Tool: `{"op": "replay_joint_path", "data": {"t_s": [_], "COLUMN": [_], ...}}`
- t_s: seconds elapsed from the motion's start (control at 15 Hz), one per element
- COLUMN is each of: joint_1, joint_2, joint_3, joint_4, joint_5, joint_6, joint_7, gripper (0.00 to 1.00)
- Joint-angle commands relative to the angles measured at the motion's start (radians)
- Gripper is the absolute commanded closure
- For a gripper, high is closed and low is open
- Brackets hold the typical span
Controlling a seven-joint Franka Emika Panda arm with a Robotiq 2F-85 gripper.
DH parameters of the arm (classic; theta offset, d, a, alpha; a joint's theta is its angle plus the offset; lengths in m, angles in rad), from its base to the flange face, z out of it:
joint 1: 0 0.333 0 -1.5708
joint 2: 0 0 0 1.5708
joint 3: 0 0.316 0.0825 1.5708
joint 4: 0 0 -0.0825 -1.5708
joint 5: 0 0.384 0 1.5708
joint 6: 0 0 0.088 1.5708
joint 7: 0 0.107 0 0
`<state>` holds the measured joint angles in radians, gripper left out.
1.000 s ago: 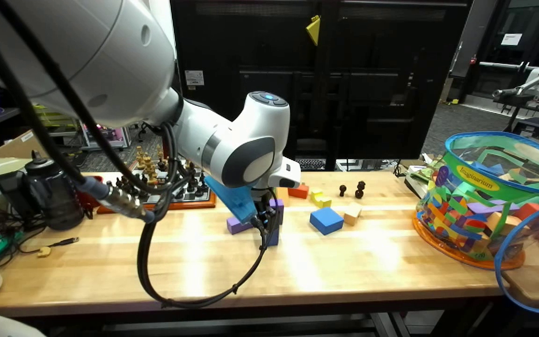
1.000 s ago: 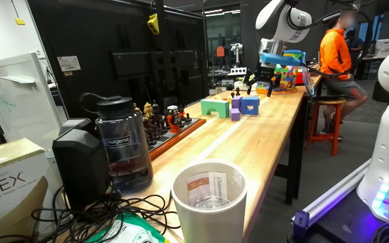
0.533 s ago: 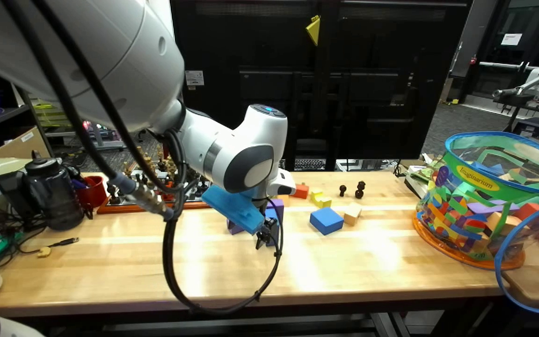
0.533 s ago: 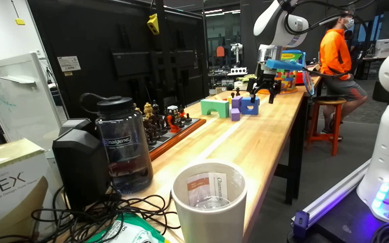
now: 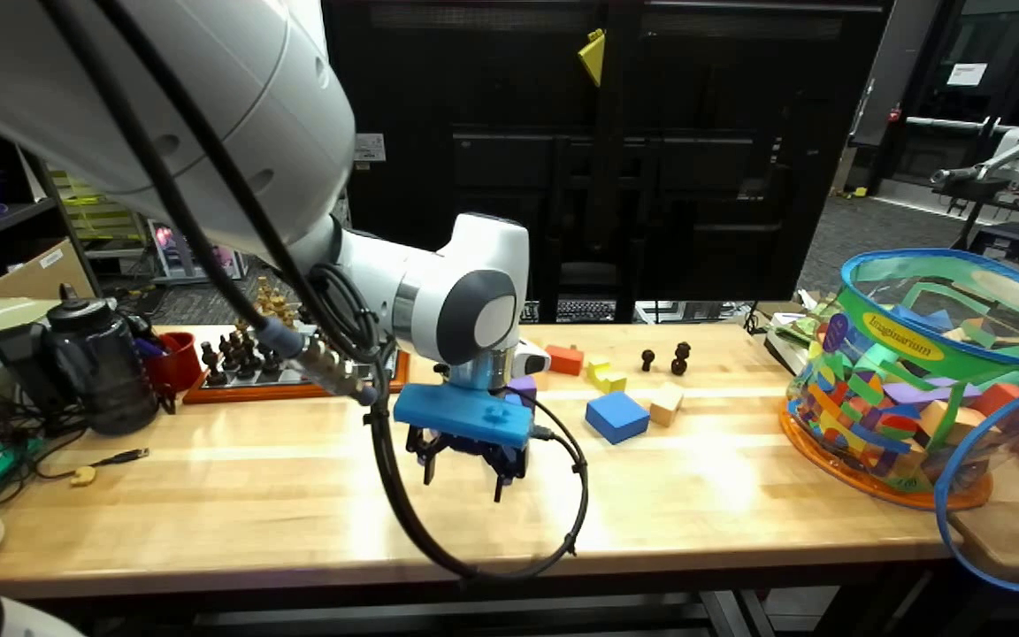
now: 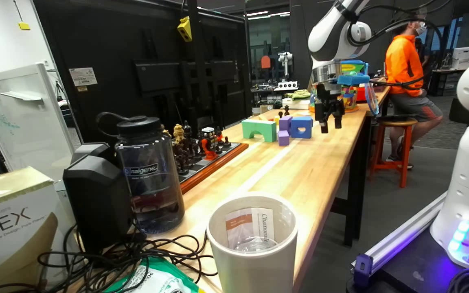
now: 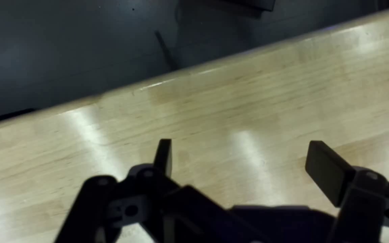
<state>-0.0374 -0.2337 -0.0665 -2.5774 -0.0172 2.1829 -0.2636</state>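
Blue block (image 6: 301,122) — near spread tool (image 5: 463,482).

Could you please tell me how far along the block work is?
Done, perhaps: many colourful blocks already sit inside the clear-walled, blue-rimmed container. In hand: nothing; the black two-fingered gripper hangs open above the pale wooden table. Possibly left: the flat blue block and the green arch-shaped block, both out on it.
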Motion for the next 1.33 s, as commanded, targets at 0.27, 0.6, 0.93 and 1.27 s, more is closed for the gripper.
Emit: {"op": "replay_joint_path", "data": {"t_s": [0.27, 0.6, 0.93, 1.27], "joint_1": [0.027, 0.052, 0.039, 0.022], "joint_2": [-0.008, 0.032, 0.103, 0.147], "joint_3": [0.023, -0.001, -0.020, -0.024], "joint_4": [0.046, 0.096, 0.126, 0.170], "joint_5": [-0.209, -0.138, -0.096, -0.101], "joint_6": [-0.038, 0.043, 0.119, 0.137], "joint_7": [-0.159, -0.263, -0.343, -0.380], "gripper": [0.00, 0.00, 0.00, 0.00]}}
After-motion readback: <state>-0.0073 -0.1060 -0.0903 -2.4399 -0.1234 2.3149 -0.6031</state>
